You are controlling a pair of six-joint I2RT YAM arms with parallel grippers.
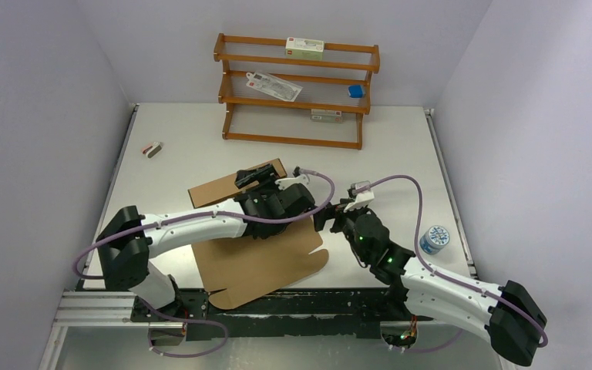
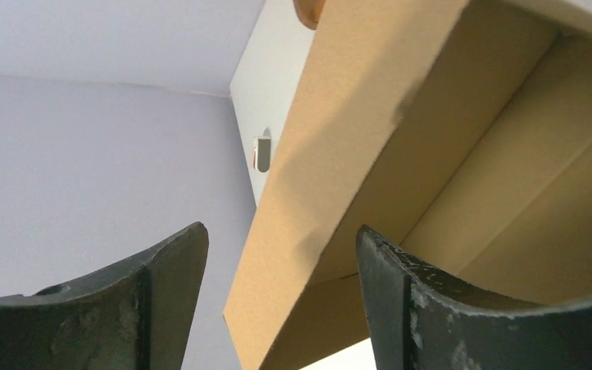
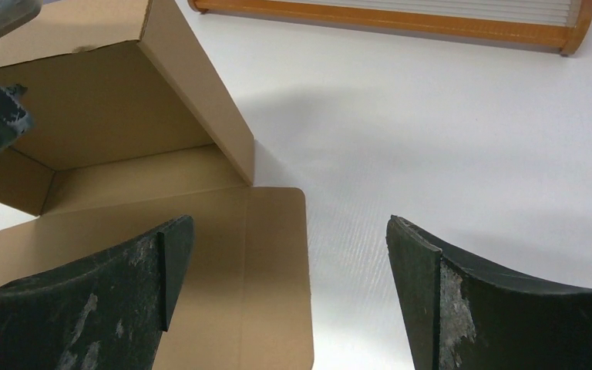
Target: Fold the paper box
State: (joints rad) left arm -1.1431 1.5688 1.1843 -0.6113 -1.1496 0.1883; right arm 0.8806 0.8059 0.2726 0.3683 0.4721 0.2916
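The paper box (image 1: pixel 266 262) is a partly folded brown cardboard sheet at the table's near middle, with its near flap lying flat and its far panels standing as an open box. My left gripper (image 1: pixel 258 179) is at a raised panel. In the left wrist view its jaws are open (image 2: pixel 281 254), with the panel's edge (image 2: pixel 331 154) between them and not clamped. My right gripper (image 1: pixel 330 217) is open at the box's right edge. In the right wrist view it (image 3: pixel 289 247) hovers over a rounded side flap (image 3: pixel 277 270) and bare table, holding nothing.
An orange-brown wooden rack (image 1: pixel 297 89) stands at the back with white cartons (image 1: pixel 304 48) and a blue item (image 1: pixel 356 91). A small object (image 1: pixel 153 149) lies at the far left. A round blue-white tub (image 1: pixel 435 239) sits at the right edge.
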